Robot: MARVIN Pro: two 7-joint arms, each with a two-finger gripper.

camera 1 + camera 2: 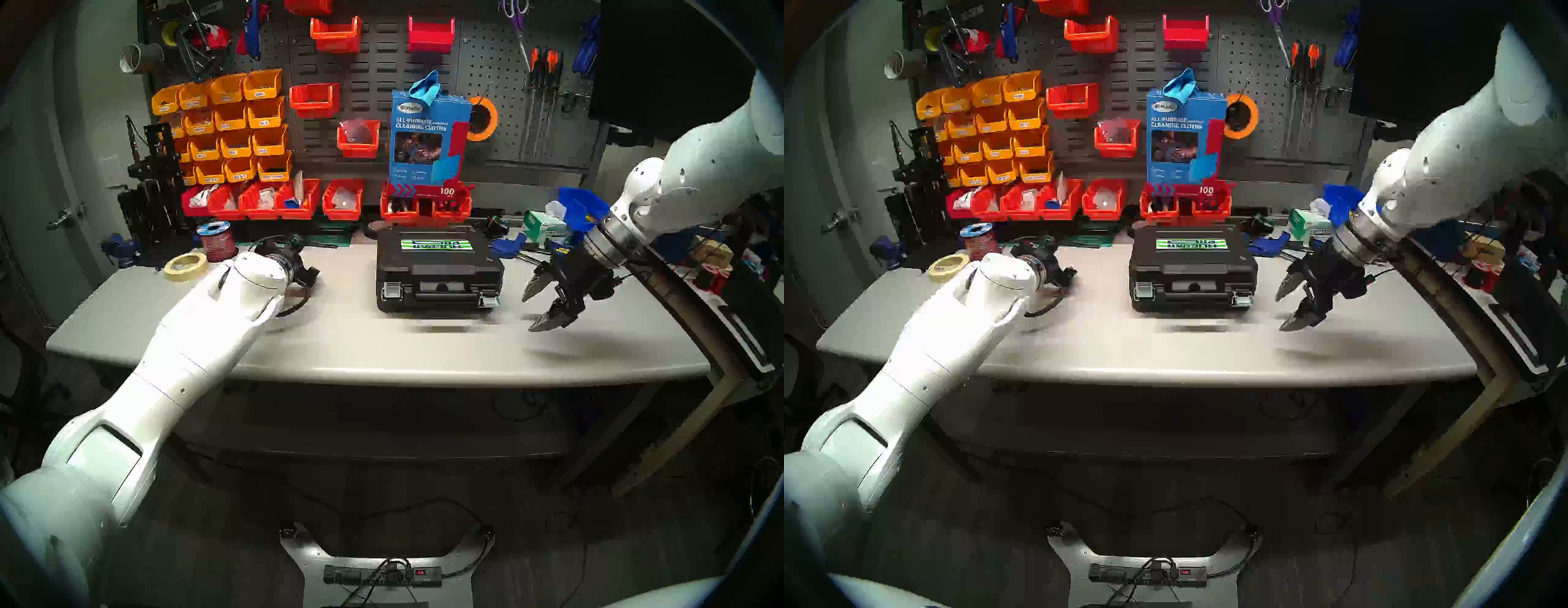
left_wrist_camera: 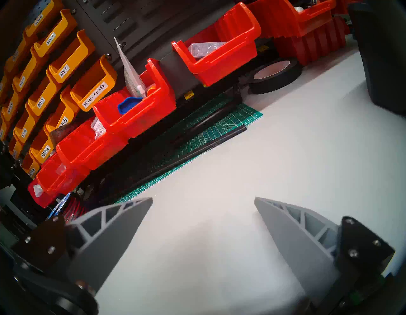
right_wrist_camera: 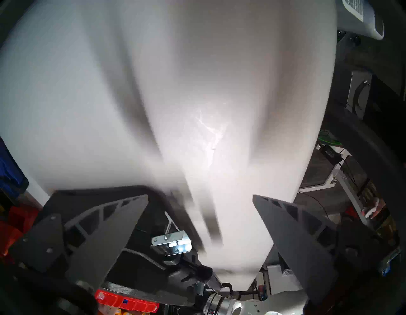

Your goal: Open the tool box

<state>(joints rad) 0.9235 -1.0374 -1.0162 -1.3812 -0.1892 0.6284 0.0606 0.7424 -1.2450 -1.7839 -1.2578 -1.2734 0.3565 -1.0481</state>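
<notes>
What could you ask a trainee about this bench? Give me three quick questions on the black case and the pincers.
1. True or false: the right pincer is clamped on the tool box.
2. What stands directly behind the tool box? A: a red wire spool. B: a blue cleaning-cloths box. C: a blue vise.
3. Fill in: the tool box lid is ___ (shut or raised).

Key:
1. False. The pincer hangs open beside it.
2. B.
3. Shut.

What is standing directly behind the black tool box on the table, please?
Behind the tool box stand red bins holding an upright blue cleaning-cloths box. The table strip right behind the case is hidden.
</notes>
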